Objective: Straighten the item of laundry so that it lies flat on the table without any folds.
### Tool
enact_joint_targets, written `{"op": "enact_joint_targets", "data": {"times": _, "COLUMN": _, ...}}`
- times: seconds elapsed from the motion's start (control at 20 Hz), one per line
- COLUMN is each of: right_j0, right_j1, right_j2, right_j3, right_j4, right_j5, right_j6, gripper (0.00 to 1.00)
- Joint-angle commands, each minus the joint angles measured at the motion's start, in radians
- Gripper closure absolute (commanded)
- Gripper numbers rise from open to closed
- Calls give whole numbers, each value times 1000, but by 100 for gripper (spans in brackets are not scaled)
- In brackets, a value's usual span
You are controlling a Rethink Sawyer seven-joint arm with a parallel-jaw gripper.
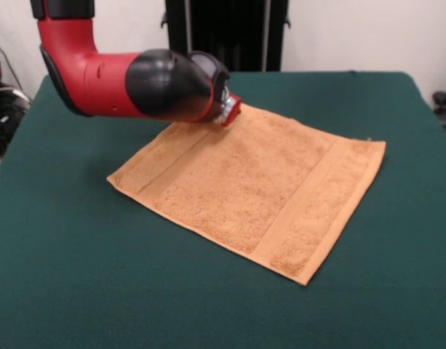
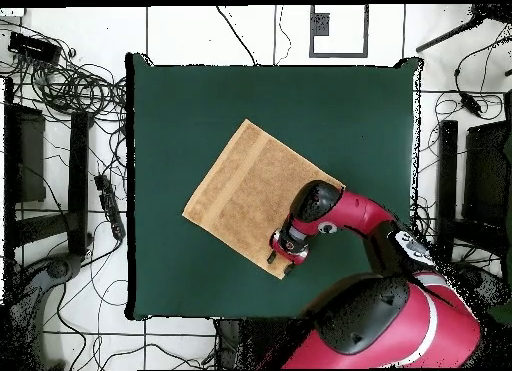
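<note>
The orange-tan towel (image 1: 252,182) lies spread out flat on the dark green table (image 1: 99,276), turned at an angle, with a woven band near its left and right edges. No fold shows in it. In the overhead view the towel (image 2: 245,192) sits at the table's (image 2: 370,107) middle. My gripper (image 1: 230,115) is low over the towel's far corner, mostly hidden behind the black wrist. From above the gripper (image 2: 280,264) is at the towel corner nearest the robot's base, its two dark tips apart, holding nothing.
The red and black arm (image 1: 121,73) reaches in from the top left over the table's far side. Cables and stands (image 2: 70,117) lie on the floor around the table.
</note>
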Motion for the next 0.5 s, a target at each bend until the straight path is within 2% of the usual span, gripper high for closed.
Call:
{"op": "enact_joint_targets", "data": {"times": 0.05, "right_j0": 26, "right_j1": 182, "right_j2": -101, "right_j3": -118, "right_j4": -200, "right_j5": -328, "right_j6": 41, "gripper": 0}}
{"op": "enact_joint_targets", "data": {"times": 0.5, "right_j0": 13, "right_j1": 246, "right_j2": -111, "right_j3": -171, "right_j4": -227, "right_j5": -350, "right_j6": 37, "gripper": 0}}
